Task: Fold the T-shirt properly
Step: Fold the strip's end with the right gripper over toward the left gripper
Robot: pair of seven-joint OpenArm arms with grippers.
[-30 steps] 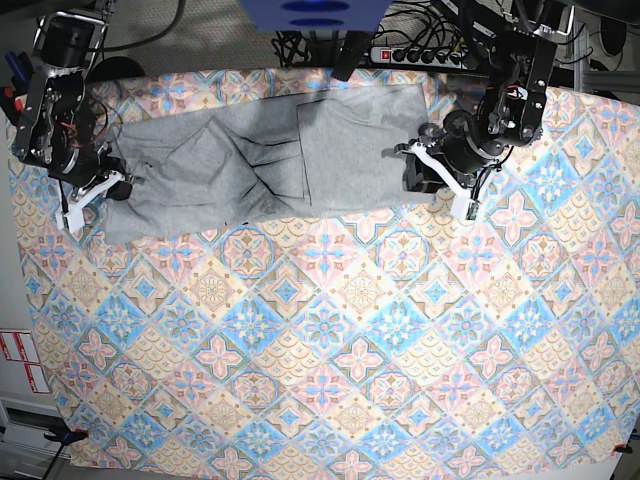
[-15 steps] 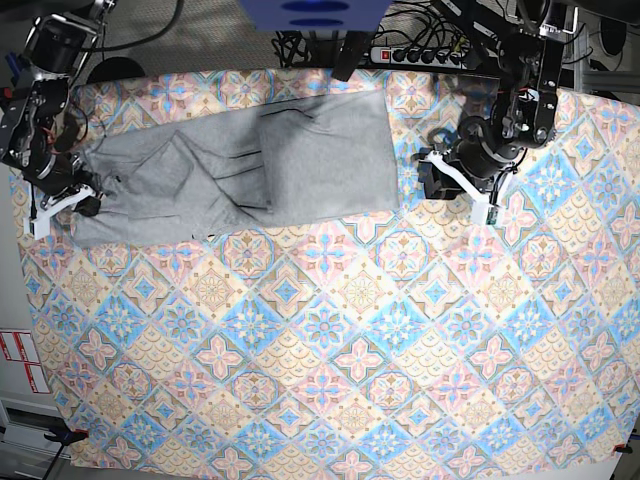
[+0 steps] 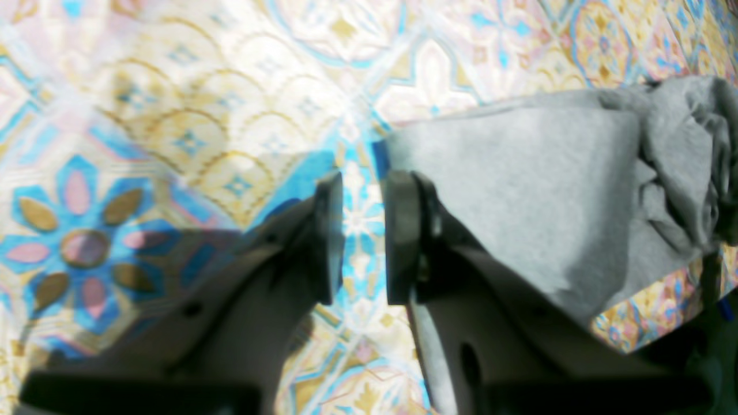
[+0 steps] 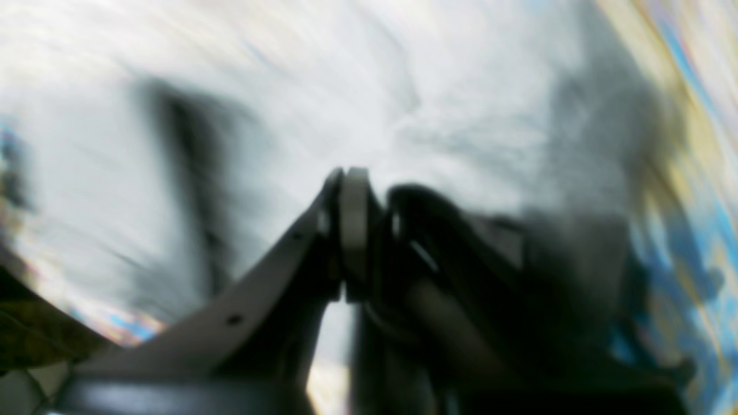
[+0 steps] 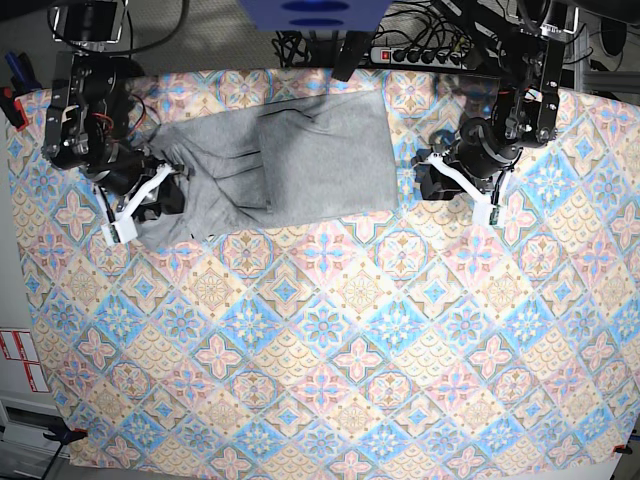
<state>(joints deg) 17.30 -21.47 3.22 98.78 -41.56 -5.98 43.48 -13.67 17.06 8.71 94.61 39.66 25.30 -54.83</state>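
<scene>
The grey T-shirt point(image 5: 300, 160) lies crumpled along the far side of the patterned tablecloth point(image 5: 330, 350), its left end bunched up. My right gripper point(image 5: 155, 200), on the left of the base view, is shut on that bunched end. The right wrist view is blurred and shows the right gripper point(image 4: 366, 190) pinching pale grey T-shirt point(image 4: 346, 86) fabric. My left gripper point(image 5: 428, 185) hovers just right of the shirt's right edge. In its wrist view the left gripper point(image 3: 363, 196) stands open, with only tablecloth point(image 3: 173, 115) showing in the gap. The T-shirt point(image 3: 519, 190) corner lies beside the right finger.
A power strip point(image 5: 420, 55) and cables run behind the table's far edge, beside a blue object point(image 5: 310, 10). Both arm bases stand at the far corners. The tablecloth stretches to the near edge below the shirt.
My right gripper first dragged the shirt leftward, then swung back to the right, bunching the left end. The shirt's right edge pulled away from the left gripper, which barely moved.
</scene>
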